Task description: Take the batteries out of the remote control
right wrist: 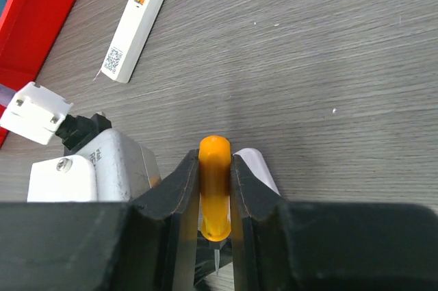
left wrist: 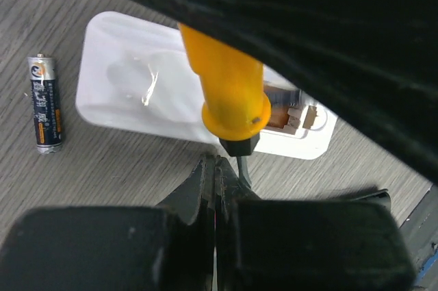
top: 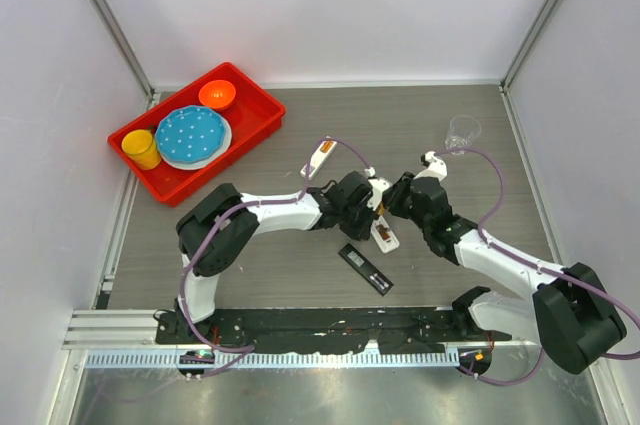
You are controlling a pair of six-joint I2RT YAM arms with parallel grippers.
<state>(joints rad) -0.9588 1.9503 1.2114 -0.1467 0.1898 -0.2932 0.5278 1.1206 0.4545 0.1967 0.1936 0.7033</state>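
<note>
Right gripper [right wrist: 214, 162] pinches the screwdriver [right wrist: 214, 192] by its orange handle, with the shaft pointing down at the remote [left wrist: 130, 79] and the tip hidden. Left gripper [left wrist: 215, 168] is pressed together on nothing at the remote's long edge, so the remote looks unclamped. One battery [left wrist: 44, 103] lies loose just off the remote's end, opposite the open compartment [left wrist: 301, 116], where something orange-brown, likely another cell, sits. Prying could skid the unheld remote into the loose battery and send it rolling, or the tip could slip and flick the cell away
</note>
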